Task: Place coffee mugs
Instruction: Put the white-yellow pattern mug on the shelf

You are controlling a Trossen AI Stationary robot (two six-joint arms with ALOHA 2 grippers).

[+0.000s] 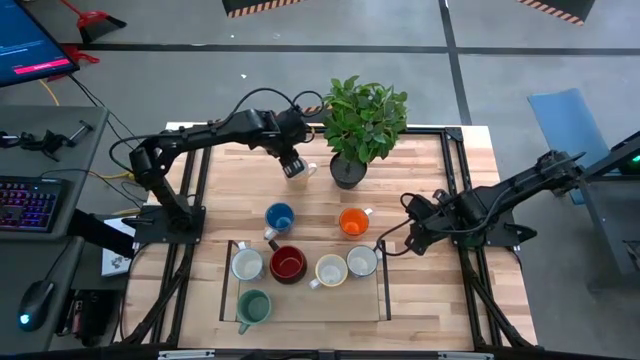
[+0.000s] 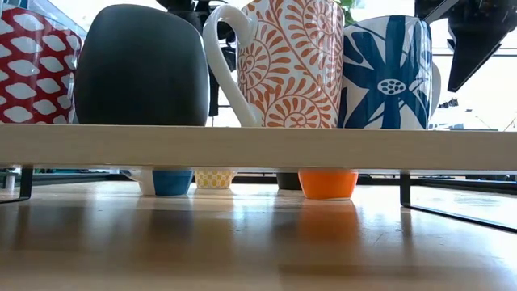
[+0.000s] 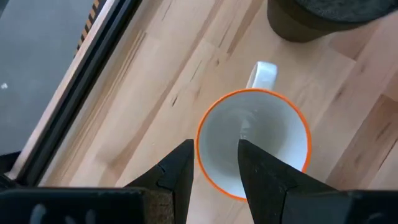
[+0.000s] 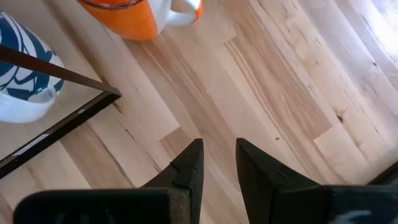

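the left pincer [image 3: 214,165] hovers open over a white mug [image 3: 255,140]; the right pincer [image 4: 217,162] is almost shut, holding nothing.

Mugs gathered around a wooden tray, seen from above

The tray [image 1: 305,308] holds five mugs: a cream one [image 1: 247,264], a dark red one [image 1: 287,264], a pale yellow one [image 1: 330,270] and a white one [image 1: 362,261] in a row along its far edge, and a teal green one [image 1: 253,307] nearer its front left. Just beyond the tray stand a blue mug [image 1: 279,217] and an orange mug [image 1: 352,222]. Farther beyond, the left gripper [image 1: 294,166] is at a white mug [image 1: 300,168] beside the potted plant [image 1: 362,125]. The right gripper [image 1: 412,240] waits off the tray's right side
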